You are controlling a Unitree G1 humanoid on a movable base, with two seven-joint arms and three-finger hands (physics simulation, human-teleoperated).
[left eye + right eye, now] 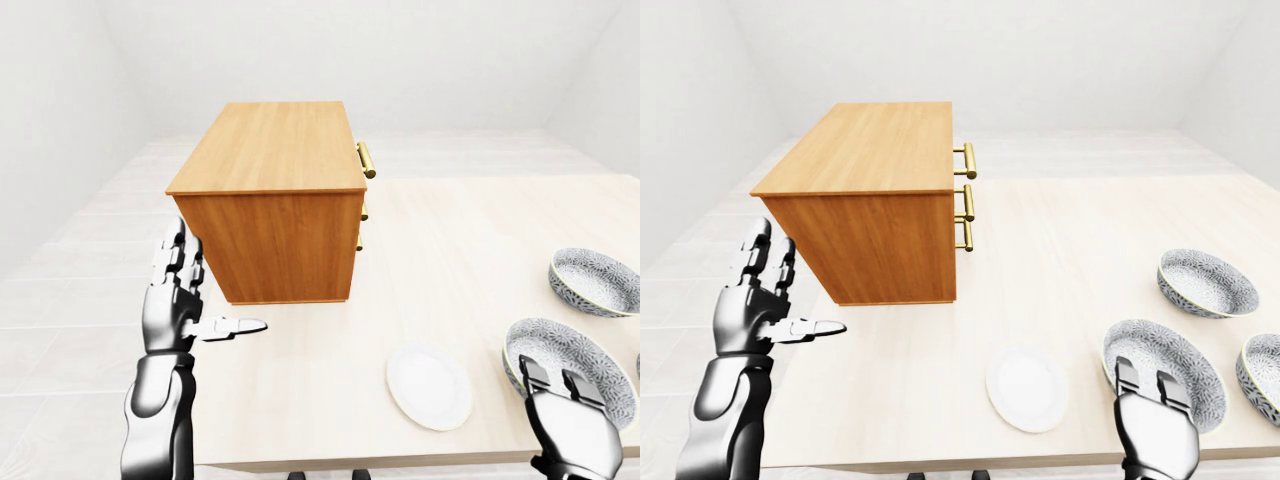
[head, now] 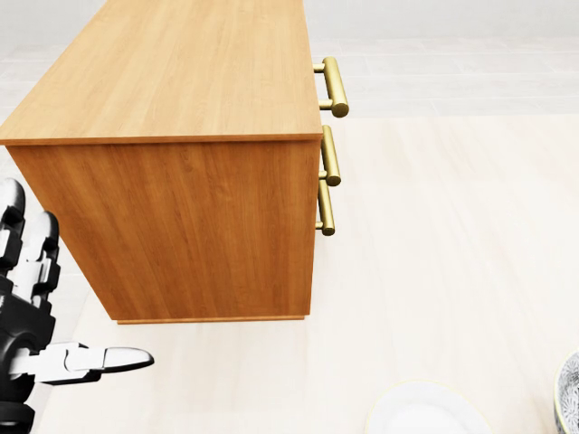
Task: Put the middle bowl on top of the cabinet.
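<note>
A wooden cabinet with brass handles on its right side stands on the pale table. Three patterned bowls sit at the right of the right-eye view: an upper one, a large one and one cut by the edge. My right hand rises from the bottom edge, fingers extended over the large bowl's near rim, holding nothing. My left hand is open, fingers up and thumb pointing right, left of and below the cabinet.
A white plate lies flat on the table between the cabinet and the bowls. The table's near edge runs along the bottom of the eye views. Pale floor and white walls surround the table.
</note>
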